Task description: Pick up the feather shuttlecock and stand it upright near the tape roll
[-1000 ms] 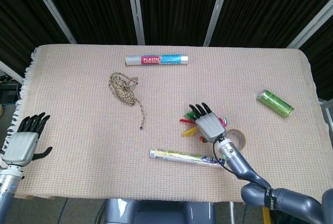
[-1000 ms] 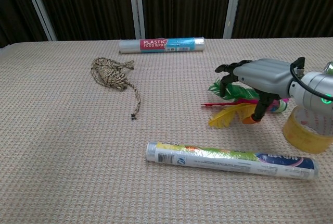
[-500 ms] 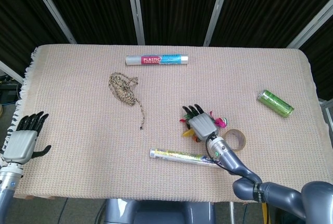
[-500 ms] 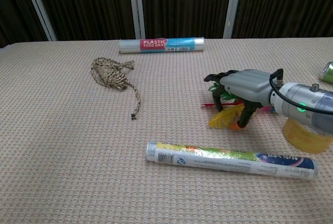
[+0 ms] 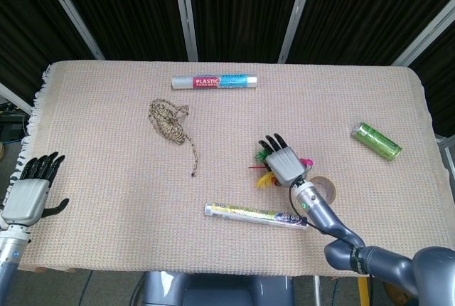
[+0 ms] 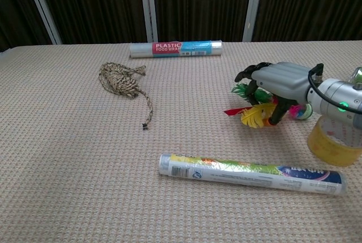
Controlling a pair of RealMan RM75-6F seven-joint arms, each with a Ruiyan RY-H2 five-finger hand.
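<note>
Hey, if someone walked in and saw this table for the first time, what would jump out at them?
Probably the bright feather shuttlecock right of centre, with the right hand curled over it, next to the tape roll. After that, the long foil-wrapped roll lying along the near edge, the plastic wrap box at the far side, and the green can off to the right.

Grey robot hand (image 6: 283,82), blk fingers (image 6: 247,74), green LED
</note>
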